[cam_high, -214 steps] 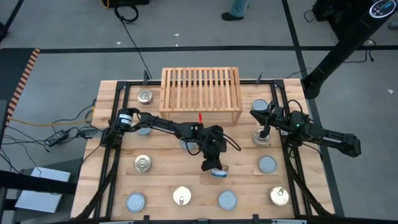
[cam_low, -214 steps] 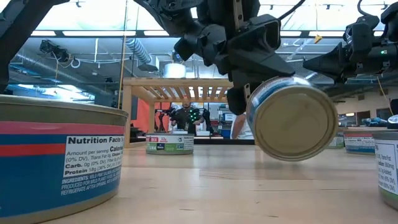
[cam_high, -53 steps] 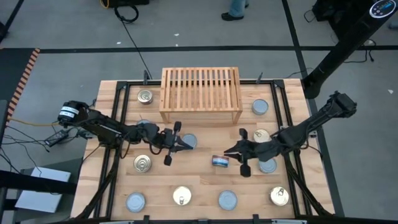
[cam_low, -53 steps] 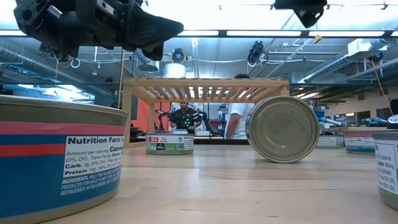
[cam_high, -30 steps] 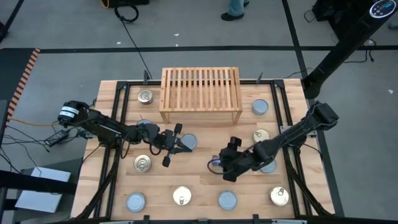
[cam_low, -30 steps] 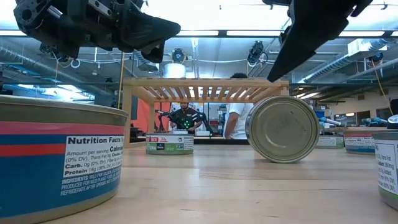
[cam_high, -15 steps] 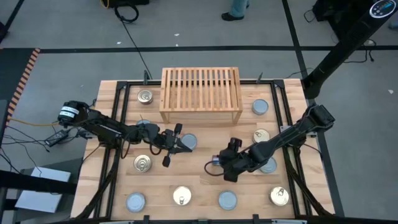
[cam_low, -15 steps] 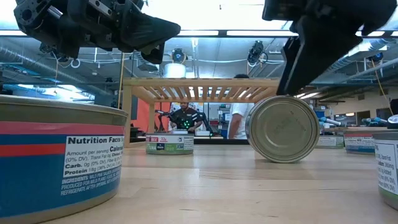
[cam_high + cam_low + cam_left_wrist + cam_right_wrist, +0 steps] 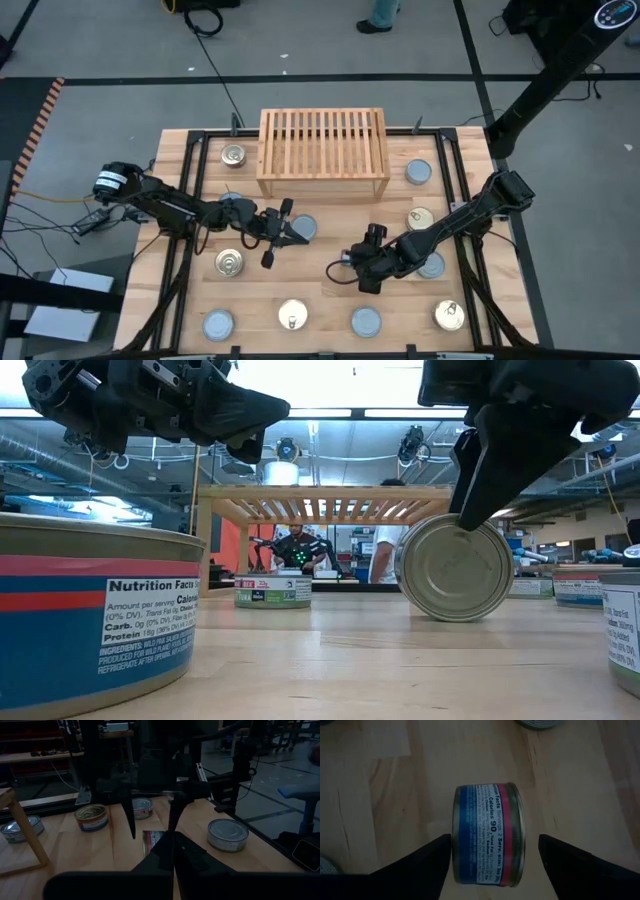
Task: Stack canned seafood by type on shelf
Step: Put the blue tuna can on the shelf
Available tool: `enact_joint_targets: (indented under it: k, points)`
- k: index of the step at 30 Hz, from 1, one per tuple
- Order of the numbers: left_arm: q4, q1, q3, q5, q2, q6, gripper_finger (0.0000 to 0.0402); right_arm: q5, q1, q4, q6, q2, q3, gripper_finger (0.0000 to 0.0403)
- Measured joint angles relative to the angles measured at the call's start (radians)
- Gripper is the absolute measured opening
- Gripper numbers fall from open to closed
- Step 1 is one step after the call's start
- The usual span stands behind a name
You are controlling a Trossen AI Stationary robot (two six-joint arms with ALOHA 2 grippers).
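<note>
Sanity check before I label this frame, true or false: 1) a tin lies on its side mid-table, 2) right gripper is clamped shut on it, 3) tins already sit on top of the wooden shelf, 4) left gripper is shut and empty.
1) True: the blue-and-red labelled round metal tin lies on its side on the plank tabletop.
2) False: the right gripper is open, its fingers either side of the tin, not yet closed.
3) False: the slatted top of the light wooden shelf carries no tins.
4) True: the left gripper is shut, holding nothing, beside a silvery-lidded tin.
</note>
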Motion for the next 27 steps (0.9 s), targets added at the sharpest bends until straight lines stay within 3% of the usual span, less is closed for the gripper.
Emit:
enact_joint_targets:
  k: [16, 27]
  points:
    - [0.0, 0.0, 0.0, 0.0, 0.0, 0.0, 0.0008, -0.039, -0.009, 0.001, 0.0, -0.001, 0.0, 0.0224]
    - [0.0, 0.0, 0.0, 0.0, 0.0, 0.0, 0.0008, -0.035, -0.019, 0.001, -0.004, -0.001, 0.0, 0.0213]
